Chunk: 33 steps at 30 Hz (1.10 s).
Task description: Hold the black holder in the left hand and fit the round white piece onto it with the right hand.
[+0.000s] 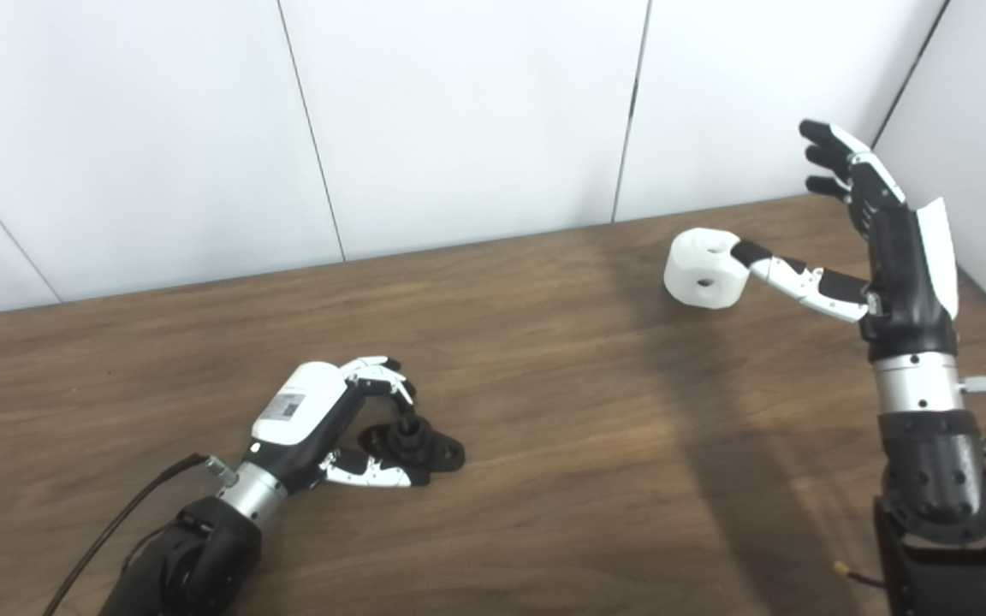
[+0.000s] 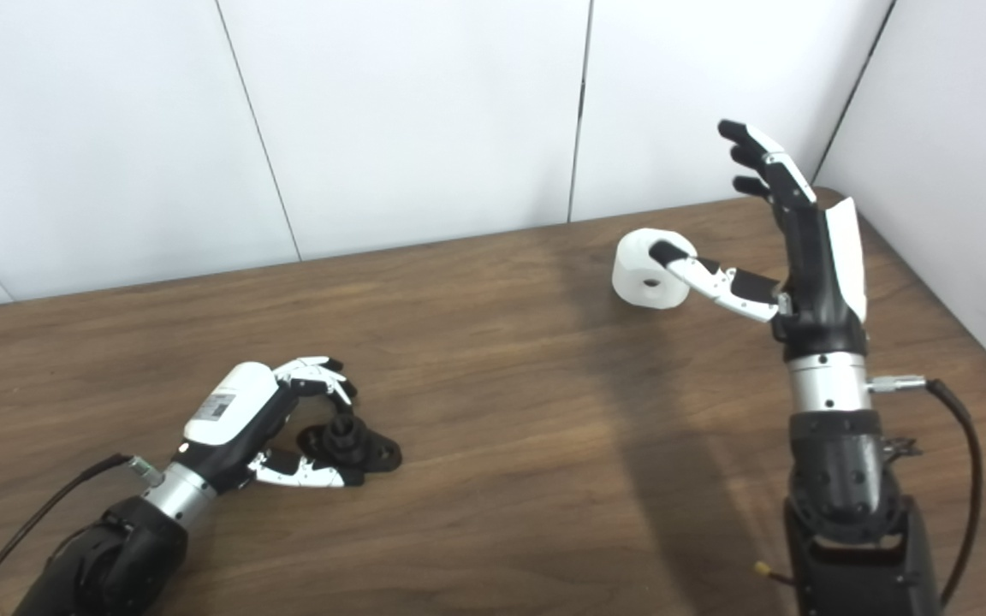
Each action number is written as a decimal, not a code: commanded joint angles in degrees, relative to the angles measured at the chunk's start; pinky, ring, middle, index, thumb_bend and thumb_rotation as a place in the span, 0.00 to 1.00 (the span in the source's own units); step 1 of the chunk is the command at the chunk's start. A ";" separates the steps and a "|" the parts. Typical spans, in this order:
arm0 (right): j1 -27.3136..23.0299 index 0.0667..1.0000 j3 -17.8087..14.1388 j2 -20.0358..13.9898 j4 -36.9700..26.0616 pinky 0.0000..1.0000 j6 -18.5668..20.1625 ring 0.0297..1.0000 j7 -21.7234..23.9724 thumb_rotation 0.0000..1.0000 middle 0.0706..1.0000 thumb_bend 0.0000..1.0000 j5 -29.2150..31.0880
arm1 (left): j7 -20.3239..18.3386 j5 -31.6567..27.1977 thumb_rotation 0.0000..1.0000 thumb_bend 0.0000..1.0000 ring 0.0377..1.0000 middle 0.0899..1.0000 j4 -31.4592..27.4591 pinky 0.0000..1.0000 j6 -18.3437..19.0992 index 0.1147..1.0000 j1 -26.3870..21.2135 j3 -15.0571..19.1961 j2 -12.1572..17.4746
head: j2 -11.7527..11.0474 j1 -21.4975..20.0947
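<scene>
1. Left hand (image 1: pixel 330 419) sits at the near left of our view, low over the wooden surface (image 1: pixel 544 445). Its fingers (image 1: pixel 382 373) curl over the far side of the black holder (image 1: pixel 414 443) and its thumb reaches along the near side; we cannot tell whether they actually grip it.
2. We see the black holder lying on the surface, its flat base down and a short round post standing up from it.
3. Well apart from it, at the far right, the round white piece (image 1: pixel 703 268) shows a small hole in the side facing us.
4. Our right hand (image 1: pixel 887 248) stands upright at the right, fingers spread and pointing up toward the white wall panels (image 1: pixel 459 120), part open and holding nothing. Its thumb stretches left, the tip in the air above the round white piece.
</scene>
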 commanded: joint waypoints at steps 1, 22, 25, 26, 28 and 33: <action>-0.92 0.85 -0.27 -2.10 -0.01 0.76 -0.33 0.86 0.06 0.23 0.88 0.62 -2.03 | 0.09 2.00 0.05 0.52 0.81 0.67 1.87 0.93 0.56 0.42 0.01 -0.17 2.37 | -0.44 -1.03; -7.51 0.89 0.96 -10.04 15.79 0.79 6.01 0.87 6.03 0.30 0.89 0.70 1.50 | 1.78 0.55 0.05 0.52 0.81 0.66 3.37 0.91 -1.62 0.42 0.69 -0.50 2.83 | -3.81 -4.51; -8.52 0.91 2.03 -10.69 17.10 0.80 7.22 0.89 6.96 0.32 0.91 0.74 1.10 | 1.98 0.51 0.05 0.52 0.81 0.66 3.77 0.91 -2.03 0.42 0.70 -0.62 2.85 | -4.27 -4.76; -8.96 0.92 2.39 -10.94 17.76 0.80 7.25 0.89 7.08 0.32 0.91 0.76 0.92 | 2.03 0.49 0.05 0.52 0.81 0.67 3.85 0.91 -2.11 0.42 0.67 -0.66 2.84 | -4.36 -4.89; -9.87 0.92 3.04 -11.35 19.10 0.80 7.35 0.88 7.26 0.33 0.91 0.78 0.93 | 1.95 0.32 0.05 0.52 0.81 0.67 3.90 0.91 -2.10 0.42 0.60 -0.71 2.82 | -4.43 -5.06; -12.28 0.92 4.97 -12.48 22.37 0.80 7.85 0.89 8.03 0.34 0.92 0.81 0.22 | 1.58 -0.18 0.05 0.52 0.81 0.67 3.46 0.91 -2.00 0.42 0.64 -0.69 2.83 | -4.38 -4.84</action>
